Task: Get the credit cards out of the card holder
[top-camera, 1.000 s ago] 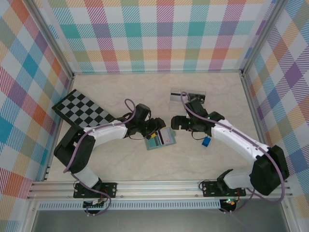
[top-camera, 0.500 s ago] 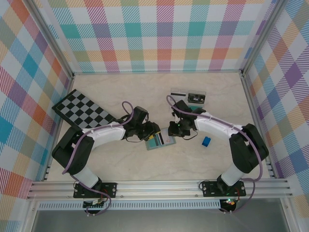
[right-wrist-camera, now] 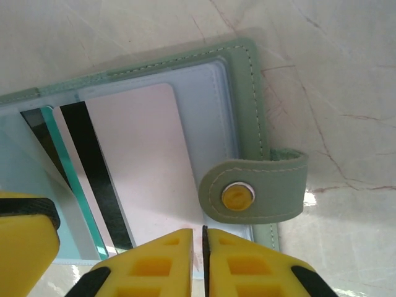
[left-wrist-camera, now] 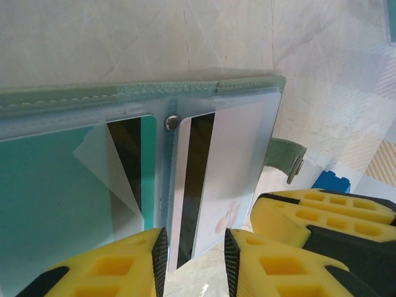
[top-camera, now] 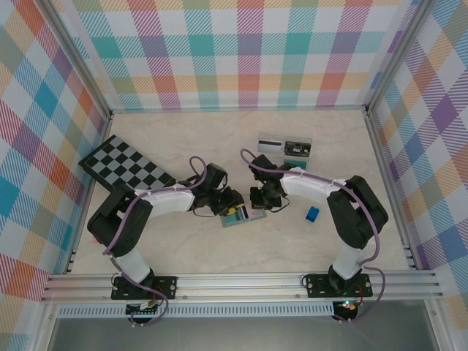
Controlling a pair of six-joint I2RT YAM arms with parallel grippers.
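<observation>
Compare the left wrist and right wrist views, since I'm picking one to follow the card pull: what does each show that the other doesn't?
Left wrist view: the teal card as a broad face, a blue block, and the left gripper open astride the lower edge of the white striped card. Right wrist view: the snap button on the tab, and the right gripper nearly shut. Both: the card holder and that white striped card.
</observation>
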